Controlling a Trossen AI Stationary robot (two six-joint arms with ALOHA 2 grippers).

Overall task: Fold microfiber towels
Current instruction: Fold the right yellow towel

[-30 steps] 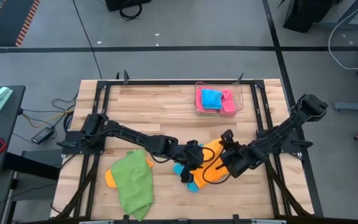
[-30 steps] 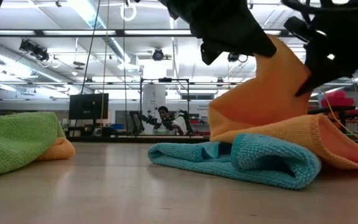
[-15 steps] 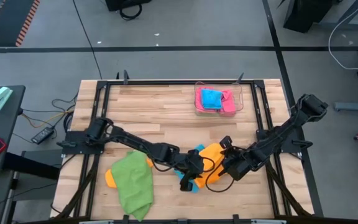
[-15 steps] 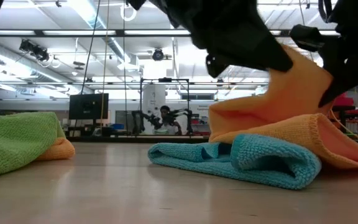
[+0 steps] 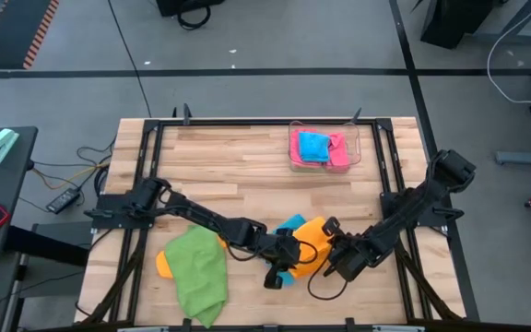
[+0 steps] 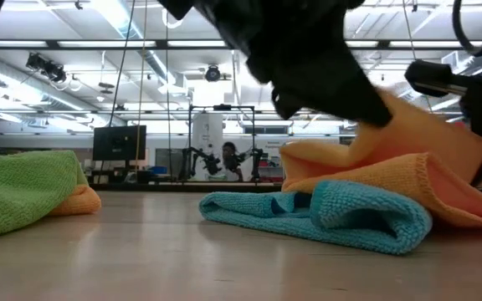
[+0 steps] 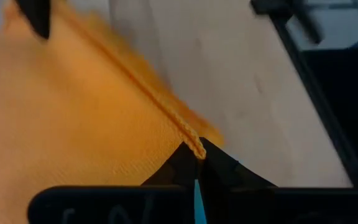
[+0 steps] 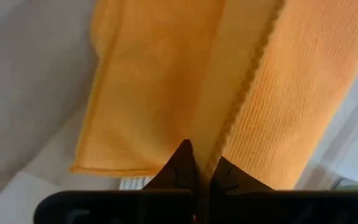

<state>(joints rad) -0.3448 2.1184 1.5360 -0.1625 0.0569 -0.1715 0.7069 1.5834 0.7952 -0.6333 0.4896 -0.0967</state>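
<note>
Because each gripper has its jaws pinched shut on a corner of the orange towel, left gripper and right gripper carry that edge over toward the counter's near edge, folding it above the blue towel.

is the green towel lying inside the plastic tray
No, the green towel lies on the table's near left side, while the tray at the far edge holds a blue and a pink towel.
</note>
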